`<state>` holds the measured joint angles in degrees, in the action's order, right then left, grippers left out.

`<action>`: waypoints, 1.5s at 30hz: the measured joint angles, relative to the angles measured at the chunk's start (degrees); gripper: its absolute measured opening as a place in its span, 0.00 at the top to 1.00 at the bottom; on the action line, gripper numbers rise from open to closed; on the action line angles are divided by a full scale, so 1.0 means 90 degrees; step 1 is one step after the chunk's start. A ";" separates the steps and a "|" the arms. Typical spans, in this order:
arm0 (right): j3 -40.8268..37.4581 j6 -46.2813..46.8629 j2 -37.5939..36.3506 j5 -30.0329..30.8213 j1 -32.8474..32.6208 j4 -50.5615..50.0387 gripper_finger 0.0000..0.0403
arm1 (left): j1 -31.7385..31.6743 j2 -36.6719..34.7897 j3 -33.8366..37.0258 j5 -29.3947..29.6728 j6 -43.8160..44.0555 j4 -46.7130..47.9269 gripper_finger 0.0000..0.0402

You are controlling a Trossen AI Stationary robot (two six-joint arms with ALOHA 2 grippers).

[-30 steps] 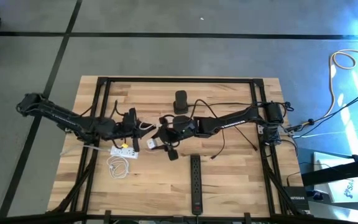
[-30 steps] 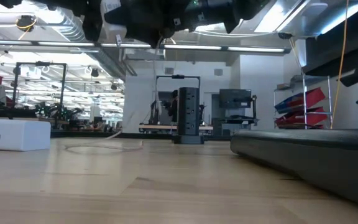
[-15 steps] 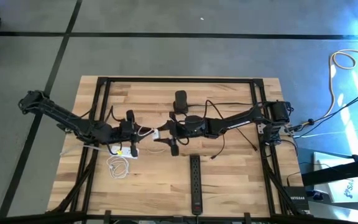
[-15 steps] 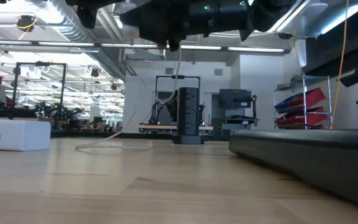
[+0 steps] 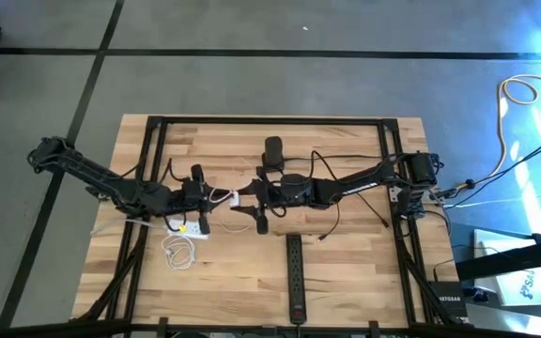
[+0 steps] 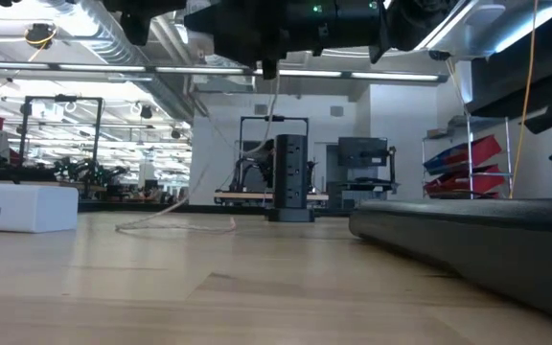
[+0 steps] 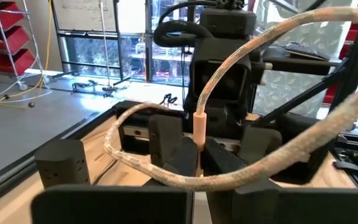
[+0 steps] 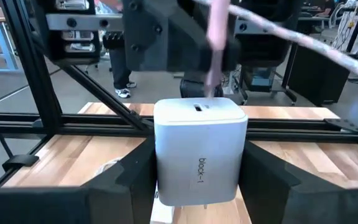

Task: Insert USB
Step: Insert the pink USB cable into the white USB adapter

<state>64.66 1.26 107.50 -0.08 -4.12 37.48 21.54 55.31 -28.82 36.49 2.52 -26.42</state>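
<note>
A white charger block, marked "block-1", sits in my right gripper above the table's middle; its USB port faces my left gripper. The left gripper is shut on the pinkish USB plug of a white braided cable. In the right wrist view the plug is blurred, its tip right at the port; whether it is in, I cannot tell. The cable hangs down to a coil lying on the table. My left gripper pinches the USB plug near its lower boot between its two fingertips, coming level from the table's left. The plug is lifted clear and points at the block; the cable arches back over the gripper. My right gripper pinches the charger block by two opposite side walls, a finger on each, level from the table's right. The block is lifted clear, port face away from the gripper, prongs toward the wrist.
A white power strip lies under the left arm, also in the low view. A black power strip lies toward the near edge. A black tower-shaped unit stands toward the far edge. Black cables trail beneath the right arm.
My right gripper has turned and carried the block a little toward the far edge, bringing its port face round to the plug. The left gripper has stayed almost still. More of the cable now hangs straight down to the table.
</note>
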 joint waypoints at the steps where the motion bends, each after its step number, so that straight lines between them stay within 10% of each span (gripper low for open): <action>1: 0.0000 0.0000 0.0000 0.0000 0.0000 0.0031 0.58 | 0.0000 0.0000 0.0000 0.0000 -0.0007 0.0000 1.00; 45: 0.0000 -0.0073 0.0012 0.0063 0.0017 0.0235 0.58 | -0.0117 0.0202 0.0000 -0.0126 -0.0136 -0.0301 1.00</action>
<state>64.66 0.60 107.61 0.49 -3.97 39.59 20.49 57.12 -28.82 35.35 1.30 -29.12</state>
